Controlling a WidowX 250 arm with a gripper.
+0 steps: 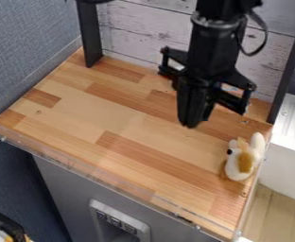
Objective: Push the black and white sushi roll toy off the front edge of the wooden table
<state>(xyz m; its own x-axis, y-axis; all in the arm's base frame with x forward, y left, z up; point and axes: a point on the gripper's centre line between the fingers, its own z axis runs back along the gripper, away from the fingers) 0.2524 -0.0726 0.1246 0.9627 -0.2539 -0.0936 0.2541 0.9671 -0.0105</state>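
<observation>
Near: clear rim (68,163) along board's front edge; stay above it. Toy (245,163), white and tan, at right, just beside board's right edge. Soft-looking body, so light, centred pinch from above likely best; sideways push rightward could tip it off. Widest moving room on board (121,118): left of toy. Farther: gripper (198,124) above board, left of toy, apart from it; how wide its grip stands, cannot tell. Far: dark posts (90,35), plank wall (143,28); keep wrist off both.

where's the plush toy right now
In the camera view, the plush toy sits at the right edge of the wooden table, nearer the front than the end effector.
</observation>
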